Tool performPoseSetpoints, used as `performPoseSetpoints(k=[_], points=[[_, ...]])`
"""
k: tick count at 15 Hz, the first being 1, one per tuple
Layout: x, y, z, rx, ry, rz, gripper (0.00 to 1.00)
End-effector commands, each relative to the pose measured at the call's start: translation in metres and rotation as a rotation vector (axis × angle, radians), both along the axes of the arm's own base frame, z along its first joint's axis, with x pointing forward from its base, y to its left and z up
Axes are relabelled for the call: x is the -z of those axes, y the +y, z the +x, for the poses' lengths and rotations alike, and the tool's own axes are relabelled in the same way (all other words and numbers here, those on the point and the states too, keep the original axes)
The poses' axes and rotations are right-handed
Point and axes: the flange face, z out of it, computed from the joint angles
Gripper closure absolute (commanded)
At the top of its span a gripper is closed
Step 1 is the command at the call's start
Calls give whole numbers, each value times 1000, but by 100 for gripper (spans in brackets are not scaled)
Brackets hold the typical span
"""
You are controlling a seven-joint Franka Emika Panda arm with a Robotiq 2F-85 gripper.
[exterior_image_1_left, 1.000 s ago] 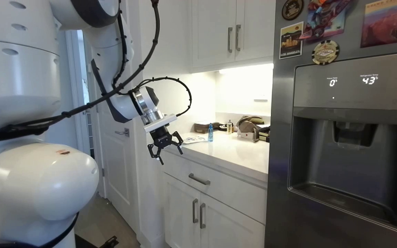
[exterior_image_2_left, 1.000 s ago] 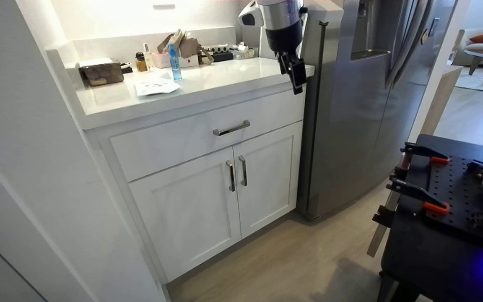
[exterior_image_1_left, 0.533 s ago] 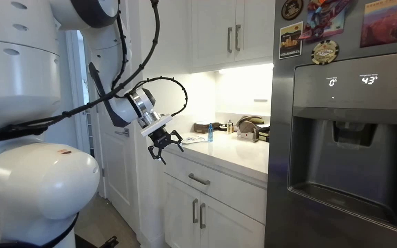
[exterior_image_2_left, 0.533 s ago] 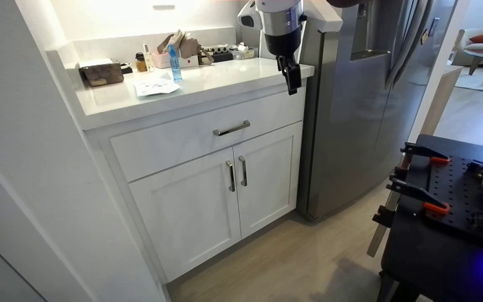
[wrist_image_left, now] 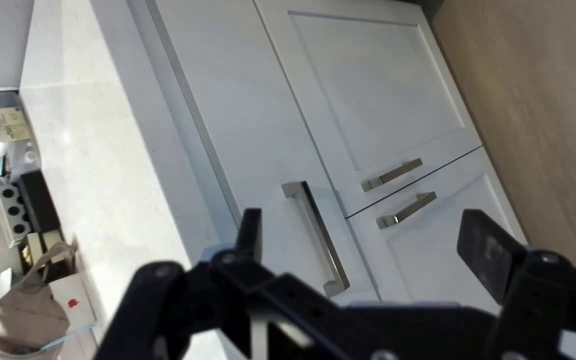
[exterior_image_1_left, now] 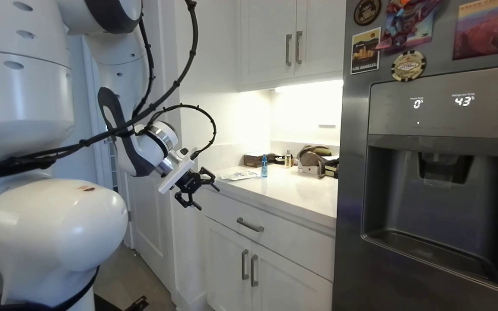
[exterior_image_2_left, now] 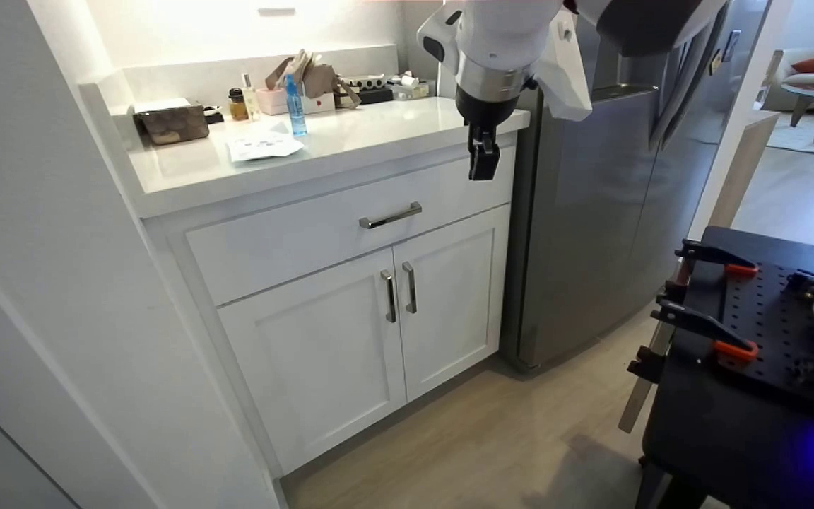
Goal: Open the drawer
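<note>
From here I have the Robotiq gripper in mid-air, its 2 fingers spread well apart. White drawer closed, set under the countertop and above 2 panelled cabinet doors. Its silver bar handle shows between my fingertips in the wrist view; both exterior views put the gripper off it.
</note>
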Motion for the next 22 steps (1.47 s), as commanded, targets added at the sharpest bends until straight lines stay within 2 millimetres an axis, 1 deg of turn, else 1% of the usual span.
performPoseSetpoints(k=[1,4,5,7,9,10,11,13,15,18,20,22], points=[[-2,3,-12,-44,-87,-35,0],[4,4,-15,-127,-86,-80,0],[55,10,11,-145,-90,-85,0],[84,10,20,-192,-106,-113,0],[125,9,29,-221,-102,-132,0],[142,11,34,-228,-111,-140,0],[156,14,39,-234,-114,-150,0],[177,18,51,-231,-142,-166,0],[189,23,64,-220,-172,-183,0],[197,29,77,-187,-258,-212,0],[201,29,83,-168,-320,-245,0],[205,29,84,-154,-361,-278,0]])
